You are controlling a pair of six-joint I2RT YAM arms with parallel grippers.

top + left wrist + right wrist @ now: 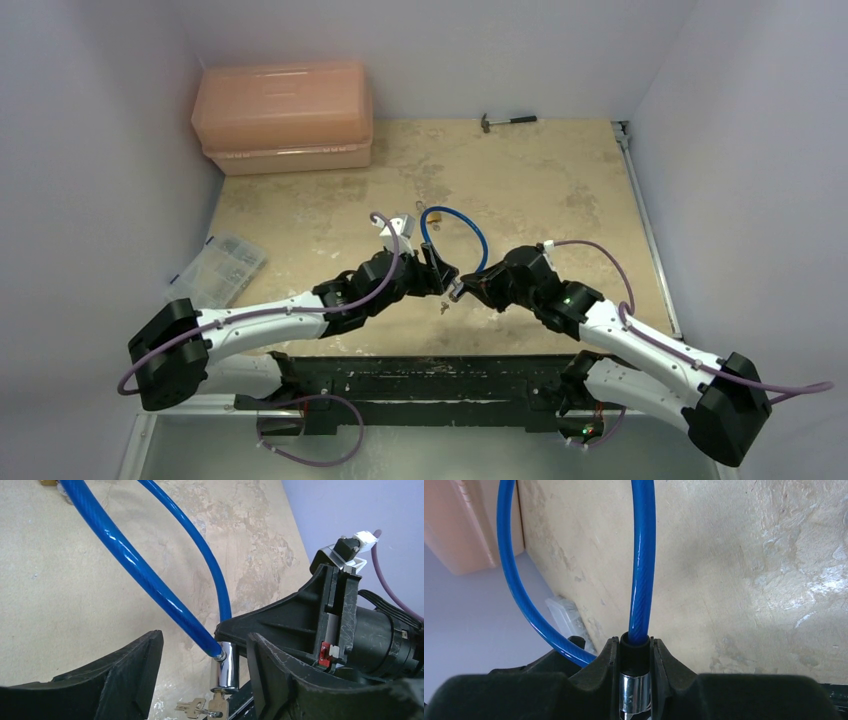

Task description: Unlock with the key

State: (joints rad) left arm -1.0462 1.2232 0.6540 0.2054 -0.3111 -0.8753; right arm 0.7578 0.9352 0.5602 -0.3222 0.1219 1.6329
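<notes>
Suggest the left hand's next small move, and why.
Probably draw the left hand back slightly, then close: its open fingers flank the chrome cylinder of the blue cable, held by the right hand, while the small silvery key sits nearer its palm.

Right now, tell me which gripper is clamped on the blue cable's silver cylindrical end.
The right gripper: it pinches the silver cylindrical end of the blue cable. The left gripper only straddles that end, jaws apart.

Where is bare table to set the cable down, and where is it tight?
Widest patch: the table's right side, between the hammer and the right arm. Another between the pink box and the left arm. Crowded mid-table around the blue cable, padlock and key.
</notes>
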